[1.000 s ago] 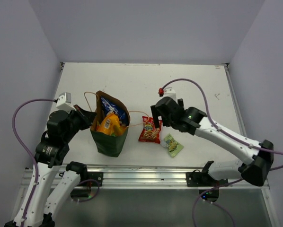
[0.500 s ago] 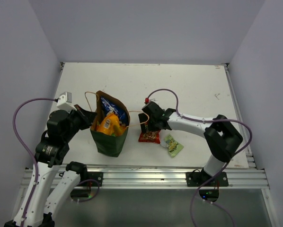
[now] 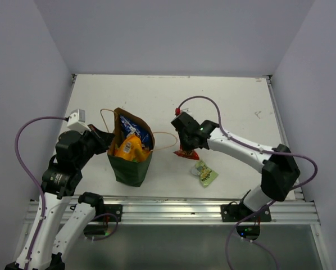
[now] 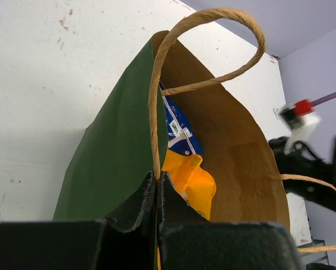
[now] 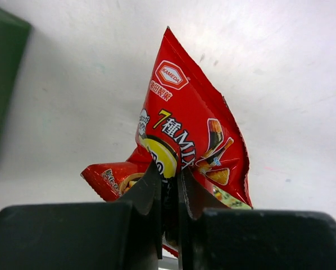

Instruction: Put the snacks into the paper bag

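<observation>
Carrying the red packet (image 5: 185,129) to the paper bag (image 4: 109,146) is the step in hand. The jaws of my right gripper (image 5: 169,185) are clamped across its middle. I judge it must rise above the rim before crossing. My left gripper (image 4: 157,194) is clamped on the bag's rim, with the blue packet (image 4: 176,132) and orange packet (image 4: 193,185) just beyond, inside. Only the top view shows the light-green packet (image 3: 205,173), lying apart from both jaws.
</observation>
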You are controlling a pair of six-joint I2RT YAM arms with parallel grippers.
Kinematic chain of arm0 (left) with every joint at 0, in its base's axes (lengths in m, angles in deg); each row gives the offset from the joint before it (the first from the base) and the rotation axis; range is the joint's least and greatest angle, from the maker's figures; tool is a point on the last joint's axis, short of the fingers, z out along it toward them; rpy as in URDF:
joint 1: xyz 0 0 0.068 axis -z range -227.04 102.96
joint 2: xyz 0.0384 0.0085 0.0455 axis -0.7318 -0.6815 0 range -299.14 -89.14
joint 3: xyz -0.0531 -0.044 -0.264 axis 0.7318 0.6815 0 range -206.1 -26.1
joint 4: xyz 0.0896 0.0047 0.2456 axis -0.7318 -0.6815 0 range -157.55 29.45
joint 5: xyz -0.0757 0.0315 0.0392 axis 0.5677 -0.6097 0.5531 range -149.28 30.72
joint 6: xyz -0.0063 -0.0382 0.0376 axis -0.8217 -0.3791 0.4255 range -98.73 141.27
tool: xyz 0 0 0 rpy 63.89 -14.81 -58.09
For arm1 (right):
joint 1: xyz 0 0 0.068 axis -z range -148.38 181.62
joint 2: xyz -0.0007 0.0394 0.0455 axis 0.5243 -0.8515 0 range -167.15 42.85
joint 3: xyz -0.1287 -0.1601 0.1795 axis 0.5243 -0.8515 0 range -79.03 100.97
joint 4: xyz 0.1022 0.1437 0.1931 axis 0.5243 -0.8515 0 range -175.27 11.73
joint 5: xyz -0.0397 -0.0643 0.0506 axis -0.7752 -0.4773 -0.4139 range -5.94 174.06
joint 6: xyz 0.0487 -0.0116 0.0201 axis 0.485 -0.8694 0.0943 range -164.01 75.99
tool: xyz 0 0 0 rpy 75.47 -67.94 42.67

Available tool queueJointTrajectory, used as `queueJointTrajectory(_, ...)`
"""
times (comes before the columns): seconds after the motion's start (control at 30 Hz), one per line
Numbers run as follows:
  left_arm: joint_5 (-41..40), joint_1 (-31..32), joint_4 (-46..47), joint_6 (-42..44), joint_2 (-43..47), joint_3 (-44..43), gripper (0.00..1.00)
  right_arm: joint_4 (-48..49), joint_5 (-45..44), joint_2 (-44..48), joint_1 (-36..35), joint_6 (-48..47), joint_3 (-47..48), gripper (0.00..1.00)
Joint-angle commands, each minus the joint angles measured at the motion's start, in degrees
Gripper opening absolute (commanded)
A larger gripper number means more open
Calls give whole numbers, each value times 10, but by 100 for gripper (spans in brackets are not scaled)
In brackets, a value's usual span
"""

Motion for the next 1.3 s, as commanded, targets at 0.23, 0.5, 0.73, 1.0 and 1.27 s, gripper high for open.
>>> queueJointTrajectory(0.23, 16, 3, 39, 1, -4, 0, 0, -159, 33, 18, -14, -94, 512, 0)
queueJointTrajectory(0.5, 8, 4, 30, -5, 5, -5, 0, -119, 141, -106, -114, -76, 556, 0)
queueJointTrajectory(0.73, 0, 3, 19, -11, 16, -5, 0, -78, 163, -146, -159, -51, 494, 0)
queueJointTrajectory(1.0, -4, 4, 9, -15, 28, -6, 0, -139, 103, -149, -160, -77, 510, 72)
queueJointTrajectory(1.27, -2, 3, 8, -12, 26, -7, 0, -190, -41, 13, -182, -84, 490, 99)
